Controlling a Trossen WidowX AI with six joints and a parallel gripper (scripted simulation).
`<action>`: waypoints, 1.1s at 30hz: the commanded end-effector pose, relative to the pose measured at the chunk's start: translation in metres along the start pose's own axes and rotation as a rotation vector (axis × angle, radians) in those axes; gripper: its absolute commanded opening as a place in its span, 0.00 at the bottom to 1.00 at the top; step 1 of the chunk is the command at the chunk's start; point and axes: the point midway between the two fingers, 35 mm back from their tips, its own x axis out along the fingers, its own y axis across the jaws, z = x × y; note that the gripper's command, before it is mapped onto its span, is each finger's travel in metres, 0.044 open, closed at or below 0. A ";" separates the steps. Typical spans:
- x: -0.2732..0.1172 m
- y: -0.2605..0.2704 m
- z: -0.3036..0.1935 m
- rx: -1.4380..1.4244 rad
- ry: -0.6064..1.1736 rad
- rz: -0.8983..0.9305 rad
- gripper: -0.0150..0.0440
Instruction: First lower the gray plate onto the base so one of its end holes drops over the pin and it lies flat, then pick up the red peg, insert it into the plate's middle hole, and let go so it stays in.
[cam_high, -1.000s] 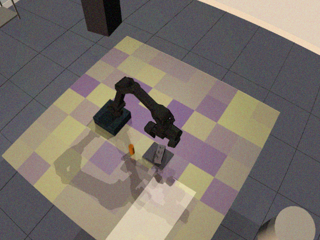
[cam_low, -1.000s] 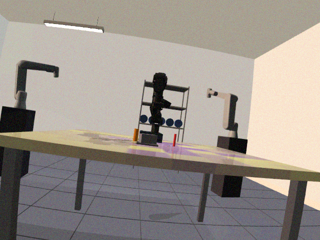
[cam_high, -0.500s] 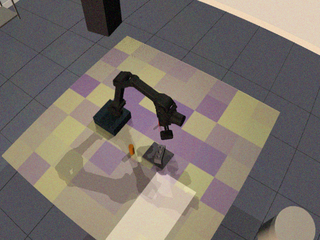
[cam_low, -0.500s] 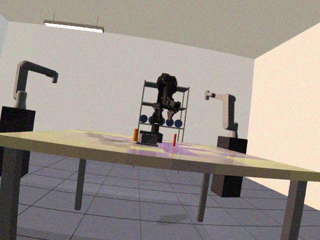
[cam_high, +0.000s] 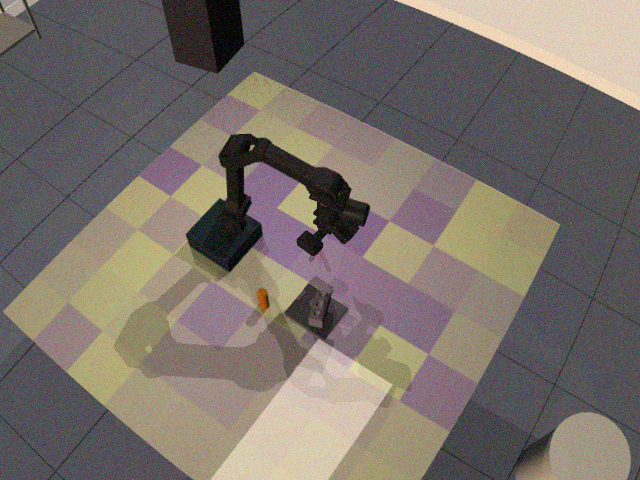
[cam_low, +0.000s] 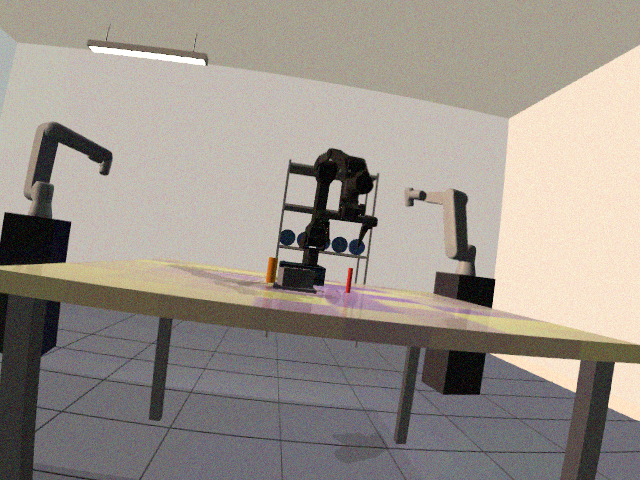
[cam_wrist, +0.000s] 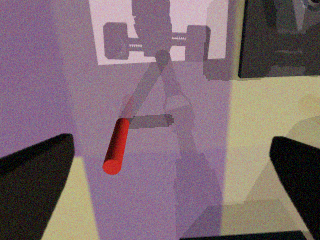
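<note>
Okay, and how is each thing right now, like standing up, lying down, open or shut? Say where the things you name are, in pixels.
Gripper (cam_high: 319, 258) (cam_wrist: 174, 144): open, holding nothing.
Red peg (cam_low: 349, 280) (cam_wrist: 117, 145): standing upright, not in the plate.
Orange cylinder (cam_high: 262, 299) (cam_low: 271, 270): standing upright.
Gray plate (cam_high: 318, 310) (cam_low: 298, 277): resting on the base.
Base (cam_high: 294, 311) (cam_low: 305, 289): flat on the table.
Ceiling lamp (cam_low: 147, 53): lit.

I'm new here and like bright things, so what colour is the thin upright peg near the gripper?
The peg is red, seen best in the wrist view.
</note>
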 end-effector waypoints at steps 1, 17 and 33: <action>-0.002 0.026 -0.040 0.697 -0.023 0.007 1.00; 0.001 0.042 -0.059 1.054 -0.020 0.012 1.00; 0.045 0.041 -0.057 1.054 -0.020 0.012 1.00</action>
